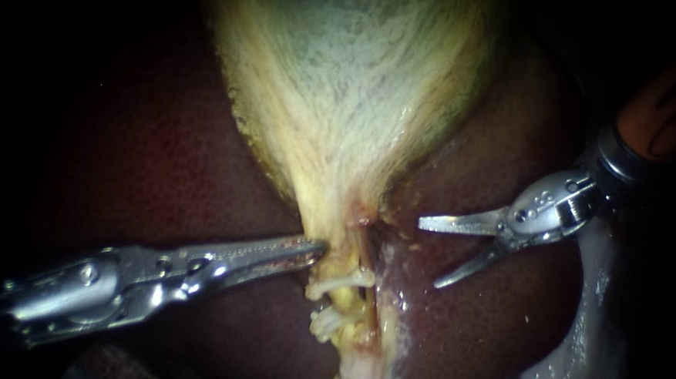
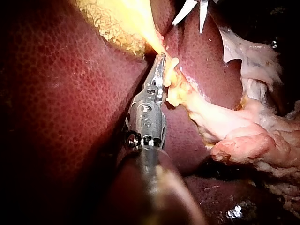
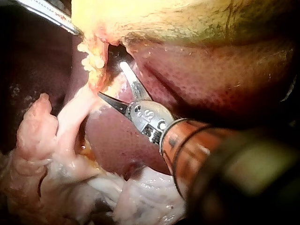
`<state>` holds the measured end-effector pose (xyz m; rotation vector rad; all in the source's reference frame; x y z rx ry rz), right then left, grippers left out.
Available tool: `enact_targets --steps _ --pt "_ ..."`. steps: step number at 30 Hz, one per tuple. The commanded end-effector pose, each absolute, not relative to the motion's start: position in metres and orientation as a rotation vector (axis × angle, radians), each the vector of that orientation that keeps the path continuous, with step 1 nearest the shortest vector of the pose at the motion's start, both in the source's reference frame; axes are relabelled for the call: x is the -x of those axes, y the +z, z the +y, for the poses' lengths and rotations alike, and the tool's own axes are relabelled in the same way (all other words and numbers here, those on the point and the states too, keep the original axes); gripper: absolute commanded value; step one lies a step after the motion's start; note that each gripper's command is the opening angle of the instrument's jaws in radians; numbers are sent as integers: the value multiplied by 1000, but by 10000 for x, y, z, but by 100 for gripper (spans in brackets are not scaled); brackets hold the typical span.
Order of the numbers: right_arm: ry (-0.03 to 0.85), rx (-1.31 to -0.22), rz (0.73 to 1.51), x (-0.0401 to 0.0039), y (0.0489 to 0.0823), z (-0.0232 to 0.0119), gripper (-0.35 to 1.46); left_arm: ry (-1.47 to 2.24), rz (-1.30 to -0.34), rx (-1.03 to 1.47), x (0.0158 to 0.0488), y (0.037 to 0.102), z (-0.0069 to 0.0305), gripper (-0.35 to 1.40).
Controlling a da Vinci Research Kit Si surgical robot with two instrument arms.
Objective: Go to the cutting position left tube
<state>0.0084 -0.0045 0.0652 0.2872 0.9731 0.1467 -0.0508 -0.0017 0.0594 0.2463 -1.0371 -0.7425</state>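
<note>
The pale yellow-green gallbladder [image 1: 363, 80] narrows to a neck above a stalk of tubes [image 1: 355, 258]. A dark slit splits the stalk, and I cannot tell which strand is the left tube. Whitish pieces [image 1: 339, 283] cross the stalk lower down; whether they are clips is unclear. My left instrument [image 1: 318, 249] comes in level from the left, its jaws shut on the neck's left edge [image 2: 161, 60]. My right instrument [image 1: 429, 254] holds two thin blades open a short way right of the stalk, touching nothing. In the right wrist view the open blades [image 3: 111, 79] point at the stalk [image 3: 96, 70].
Dark red liver [image 1: 158, 145] lies on both sides of the stalk and under both instruments. Pale loose tissue [image 1: 591, 307] lies beneath my right instrument's shaft and also shows as a pink-white mass [image 2: 248, 140] [image 3: 56, 154].
</note>
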Motion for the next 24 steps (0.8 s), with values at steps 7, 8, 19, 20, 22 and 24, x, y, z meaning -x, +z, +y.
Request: enact_targets --steps 7,8,19,20,22,24 --pt "155 -375 1001 -106 667 -75 143 -738 -1039 -253 488 587 -16 -33" --pt "162 -392 1007 -112 672 -82 143 -742 -1036 -247 484 586 -15 -33" --pt "164 -523 991 -178 714 -138 140 -773 -1019 -217 448 580 5 -33" --pt "163 -530 988 -182 718 -142 140 -773 -1019 -217 448 580 5 -33" --pt "155 -544 984 -191 726 -149 138 -773 -1019 -217 448 579 4 -33" --pt "153 -564 978 -197 733 -153 138 -773 -1019 -217 447 579 4 -33"
